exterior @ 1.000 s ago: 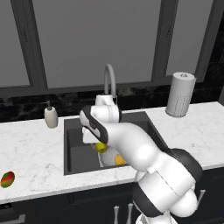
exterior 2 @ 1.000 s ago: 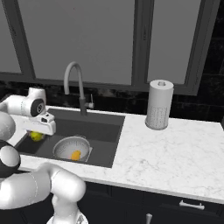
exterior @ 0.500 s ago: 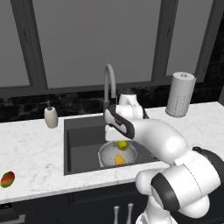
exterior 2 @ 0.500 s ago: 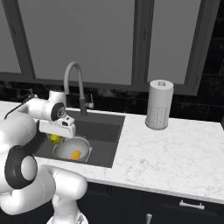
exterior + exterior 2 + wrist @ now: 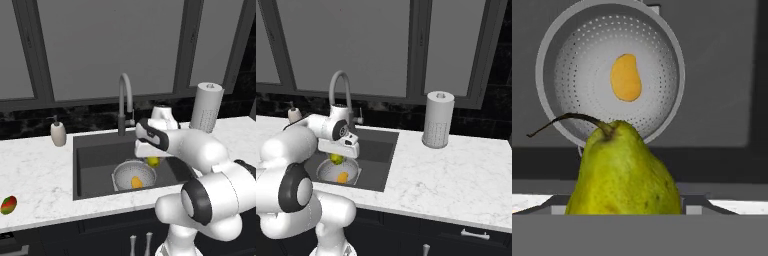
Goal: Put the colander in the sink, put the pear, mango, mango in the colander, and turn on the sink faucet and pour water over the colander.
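One mango [image 5: 626, 77] sits in the colander [image 5: 133, 176] in the sink [image 5: 95, 155], gripper [image 5: 150, 159] clamps the pear [image 5: 624, 172] above it; you still need that, the counter mango [image 5: 8, 204] and faucet [image 5: 125, 102].

White marble counter [image 5: 456, 170] over dark cabinets [image 5: 456, 235], black backsplash [image 5: 30, 122], tall grey-paned windows [image 5: 110, 45] behind

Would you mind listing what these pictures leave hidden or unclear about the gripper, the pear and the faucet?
- Fingertips: in the hand view the pear covers them, so the grip contact is unseen.
- Gripper: in both base views the hand's body hides the jaws above the colander.
- Sink faucet lever: too small in the left base view; it shows plainly in the right base view.
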